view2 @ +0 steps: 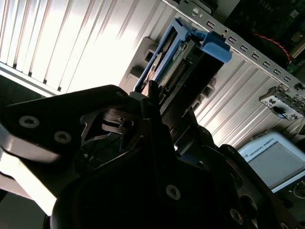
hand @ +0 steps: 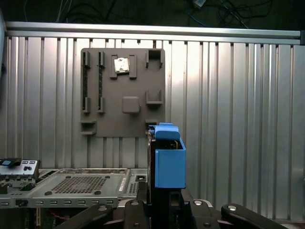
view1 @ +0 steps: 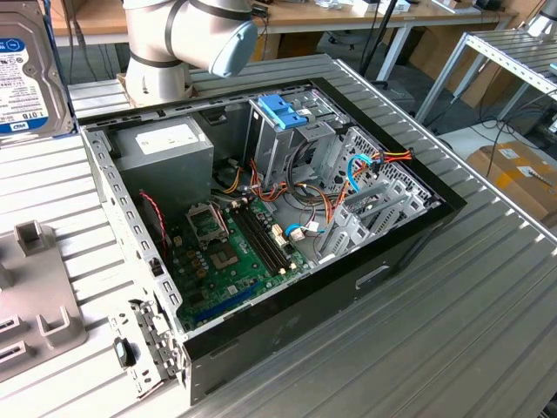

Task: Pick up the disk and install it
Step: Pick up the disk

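The disk (view1: 24,77), silver-grey with a blue-and-white label, hangs in the air at the exterior view's far left, above the ribbed table. Both wrist views show its light-blue carrier rails, with the disk (view2: 177,67) seen edge-on and rising straight out of my gripper (view2: 167,109). The gripper is shut on the disk (hand: 167,160), one dark finger on each flat side. It is held above the table beside the open computer case (view1: 261,218), just off the grey fixture plate (hand: 121,90).
Inside the case stand a tall metal cage with a blue bracket (view1: 283,110), a grey power-supply box (view1: 165,144), a green motherboard (view1: 231,252) and loose cables (view1: 365,165). The fixture plate (view1: 35,300) lies at the exterior view's left. The arm's base (view1: 187,35) is behind the case.
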### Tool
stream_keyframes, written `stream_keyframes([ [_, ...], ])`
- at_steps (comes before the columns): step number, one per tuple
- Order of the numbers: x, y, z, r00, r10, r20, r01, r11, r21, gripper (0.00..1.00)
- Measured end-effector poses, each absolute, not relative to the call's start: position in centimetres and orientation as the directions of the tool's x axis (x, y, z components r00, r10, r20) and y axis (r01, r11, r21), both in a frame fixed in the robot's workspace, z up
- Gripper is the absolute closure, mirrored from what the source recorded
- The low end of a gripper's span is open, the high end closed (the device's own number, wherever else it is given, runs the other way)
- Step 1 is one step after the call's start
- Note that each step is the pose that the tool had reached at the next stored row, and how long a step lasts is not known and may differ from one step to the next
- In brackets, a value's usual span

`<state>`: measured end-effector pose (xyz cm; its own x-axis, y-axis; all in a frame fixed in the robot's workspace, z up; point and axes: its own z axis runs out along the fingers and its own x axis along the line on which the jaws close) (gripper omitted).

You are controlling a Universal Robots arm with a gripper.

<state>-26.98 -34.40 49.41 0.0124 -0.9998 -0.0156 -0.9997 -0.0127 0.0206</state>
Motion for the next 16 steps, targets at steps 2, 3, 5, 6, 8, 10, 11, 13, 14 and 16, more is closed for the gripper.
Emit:
stream_keyframes([
  [2,-26.9,-34.4,49.4,0.012,-1.000,-0.016,-1.000,-0.013,0.021,0.65],
  [3,-26.8,-34.4,49.4,0.012,-1.000,-0.016,-1.000,-0.013,0.021,0.65],
  [5,-26.7,-34.4,49.4,0.012,-1.000,-0.016,-1.000,-0.013,0.021,0.65],
  [6,-26.6,-34.4,49.4,0.012,-1.000,-0.016,-1.000,-0.013,0.021,0.65],
  [8,-26.4,-34.4,49.4,0.012,-1.000,-0.016,-1.000,-0.013,0.021,0.65],
  [10,-26.1,-34.4,49.4,0.012,-1.000,-0.016,-1.000,-0.013,0.021,0.65],
  [11,-26.0,-34.4,49.4,0.012,-1.000,-0.016,-1.000,-0.013,0.021,0.65],
  [13,-25.7,-34.4,49.4,0.012,-1.000,-0.016,-1.000,-0.013,0.021,0.65],
  [14,-25.6,-34.4,49.4,0.012,-1.000,-0.016,-1.000,-0.013,0.021,0.65],
  [16,-25.2,-34.4,49.4,0.012,-1.000,-0.016,-1.000,-0.013,0.021,0.65],
])
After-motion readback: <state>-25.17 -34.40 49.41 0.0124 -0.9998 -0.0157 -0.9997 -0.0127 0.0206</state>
